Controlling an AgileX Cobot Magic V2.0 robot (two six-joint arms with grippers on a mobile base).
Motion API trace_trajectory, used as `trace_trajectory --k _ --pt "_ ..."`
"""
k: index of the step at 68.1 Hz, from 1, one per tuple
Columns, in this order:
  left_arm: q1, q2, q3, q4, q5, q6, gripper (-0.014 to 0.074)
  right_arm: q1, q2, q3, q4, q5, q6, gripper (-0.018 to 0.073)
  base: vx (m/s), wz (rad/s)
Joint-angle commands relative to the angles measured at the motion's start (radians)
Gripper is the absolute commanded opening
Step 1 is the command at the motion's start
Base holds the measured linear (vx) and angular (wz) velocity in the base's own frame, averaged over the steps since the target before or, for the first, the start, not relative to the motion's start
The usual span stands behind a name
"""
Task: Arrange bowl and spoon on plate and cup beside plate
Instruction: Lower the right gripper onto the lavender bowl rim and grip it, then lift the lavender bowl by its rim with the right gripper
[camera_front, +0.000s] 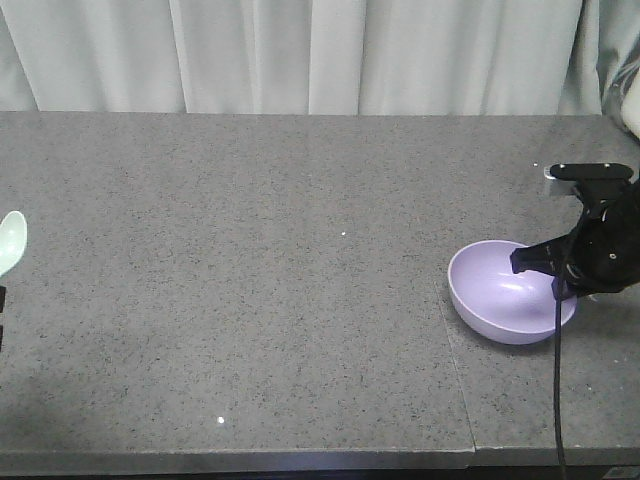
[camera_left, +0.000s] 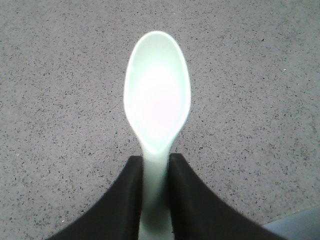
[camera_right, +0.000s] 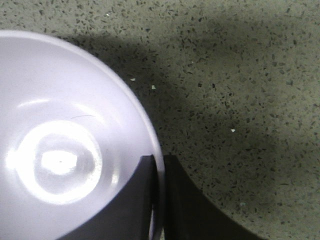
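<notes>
While the right gripper (camera_right: 159, 164) grips the bowl (camera_front: 500, 295) by its rim, the left gripper (camera_left: 156, 167), well apart from the bowl, clamps the spoon (camera_left: 157, 100) by its largely hidden handle.

The bowl (camera_front: 505, 295) is lavender, the spoon (camera_left: 157, 95) mint-green, the table (camera_front: 250, 300) speckled grey.

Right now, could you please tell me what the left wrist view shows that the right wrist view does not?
Only the left wrist view shows the spoon, its handle clamped in the left gripper with the scoop pointing away from the camera. Only the right wrist view shows the bowl, its rim pinched by the right gripper, with one side inside the bowl and the other outside. Both views share the grey speckled counter and a black gripper shut on its item.
</notes>
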Motion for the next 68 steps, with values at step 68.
trace_trajectory --k 68 --pt "-0.007 -0.008 -0.023 -0.018 -0.055 0.0 0.0066 -0.002 -0.557 0.252 0.597 0.153 -0.464 -0.0001 0.0 0.0"
